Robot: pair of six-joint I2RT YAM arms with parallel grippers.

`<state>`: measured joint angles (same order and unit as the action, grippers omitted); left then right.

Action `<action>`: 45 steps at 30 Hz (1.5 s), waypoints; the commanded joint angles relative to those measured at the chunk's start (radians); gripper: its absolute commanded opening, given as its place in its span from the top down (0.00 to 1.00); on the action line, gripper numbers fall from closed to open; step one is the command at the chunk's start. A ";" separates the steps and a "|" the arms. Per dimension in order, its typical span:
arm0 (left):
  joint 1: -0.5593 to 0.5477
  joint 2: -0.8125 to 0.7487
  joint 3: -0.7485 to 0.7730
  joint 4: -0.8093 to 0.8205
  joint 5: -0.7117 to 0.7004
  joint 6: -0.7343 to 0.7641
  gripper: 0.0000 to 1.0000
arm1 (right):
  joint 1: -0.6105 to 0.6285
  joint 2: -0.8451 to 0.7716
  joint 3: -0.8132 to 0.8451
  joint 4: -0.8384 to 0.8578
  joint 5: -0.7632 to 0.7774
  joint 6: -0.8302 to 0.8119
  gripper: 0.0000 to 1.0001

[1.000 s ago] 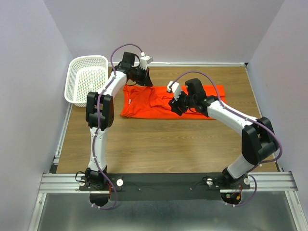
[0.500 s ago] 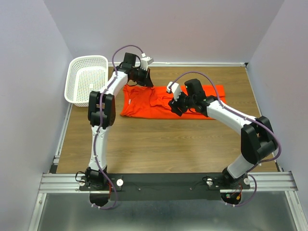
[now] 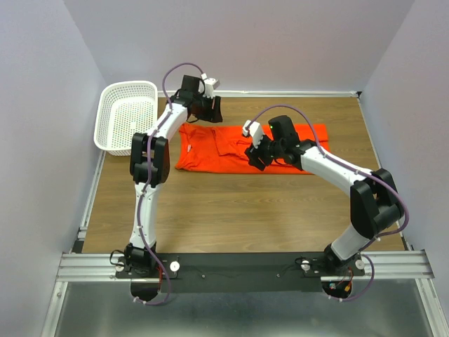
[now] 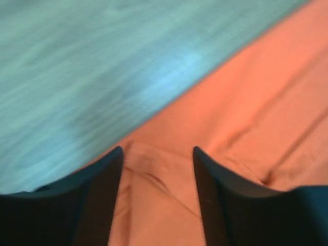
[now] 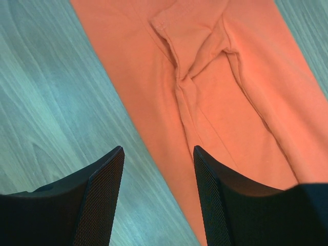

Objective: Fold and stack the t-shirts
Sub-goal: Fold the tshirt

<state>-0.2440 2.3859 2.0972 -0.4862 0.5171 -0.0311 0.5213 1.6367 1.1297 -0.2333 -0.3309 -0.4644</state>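
The left arm [image 3: 142, 210] and right arm [image 3: 330, 168] are white links with chunky black joints, each with a looping purple cable [image 3: 184, 67]. Their dark tapered fingers [image 5: 100, 205] carry a fine mesh texture.

The plain orange-red short-sleeved t-shirt [image 3: 200, 151] is soft, thin, matt cloth; the brown bench [image 3: 231, 210] smooth wood-grain; the white mesh basket [image 3: 133, 116] plastic.

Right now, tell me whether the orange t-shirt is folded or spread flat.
Partly folded: the t-shirt lies as a long narrow band on the table, with a flap doubled over near its middle.
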 commanded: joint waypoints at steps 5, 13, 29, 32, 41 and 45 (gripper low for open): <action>0.003 -0.426 -0.089 0.195 -0.399 -0.130 0.02 | 0.011 0.058 0.047 -0.043 -0.137 -0.054 0.36; 0.112 -1.149 -0.933 0.465 -0.295 -0.239 0.02 | 0.149 0.323 0.333 -0.081 0.110 -0.137 0.39; 0.132 -1.530 -1.280 0.405 -0.486 -0.113 0.02 | 0.220 0.574 0.559 -0.083 0.325 -0.149 0.39; 0.132 -1.535 -1.280 0.405 -0.480 -0.113 0.02 | 0.220 0.589 0.570 -0.083 0.359 -0.142 0.39; 0.132 -1.544 -1.281 0.403 -0.489 -0.113 0.02 | 0.221 0.632 0.630 -0.081 0.392 -0.115 0.53; 0.132 -1.542 -1.280 0.403 -0.480 -0.112 0.03 | 0.221 0.632 0.645 -0.081 0.420 -0.099 0.61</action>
<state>-0.1177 0.8574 0.8059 -0.0933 0.0589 -0.1566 0.7322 2.2429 1.7363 -0.3077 0.0372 -0.5888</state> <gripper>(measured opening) 0.976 0.407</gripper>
